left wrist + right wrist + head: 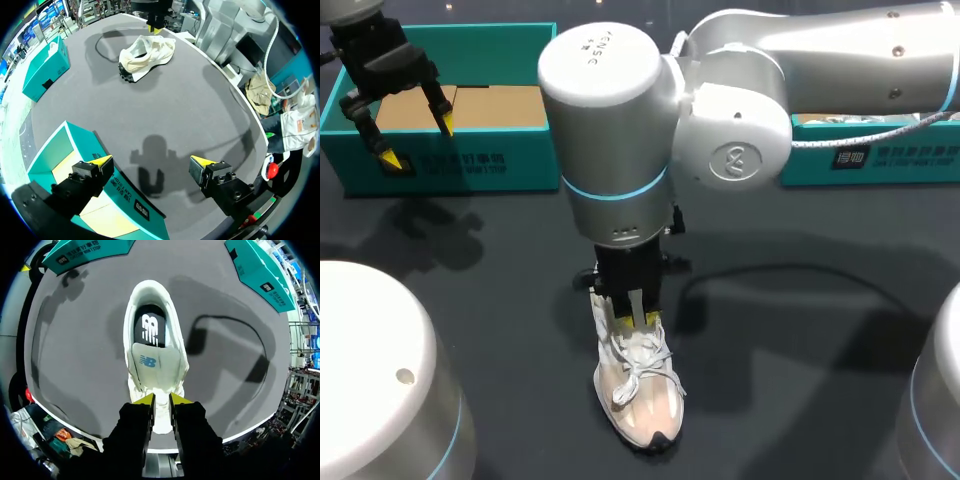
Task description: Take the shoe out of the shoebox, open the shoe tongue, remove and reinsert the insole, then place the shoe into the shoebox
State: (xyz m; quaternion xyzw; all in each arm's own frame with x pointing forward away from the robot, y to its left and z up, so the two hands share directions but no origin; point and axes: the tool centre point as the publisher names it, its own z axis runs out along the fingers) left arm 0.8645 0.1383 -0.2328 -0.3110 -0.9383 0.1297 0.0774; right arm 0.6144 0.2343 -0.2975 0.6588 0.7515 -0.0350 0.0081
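right gripper point(162, 401) above shoe tongue point(152, 365), shoebox point(450, 165) well behind

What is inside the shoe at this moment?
In the shoe, a dark insole shows through the opening. Its front is covered by the tongue, free of the right hand; the toe end cannot be seen.

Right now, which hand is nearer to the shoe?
Right. The right hand is just over the shoe itself; the left hand hangs open over the shoebox edge, well away.
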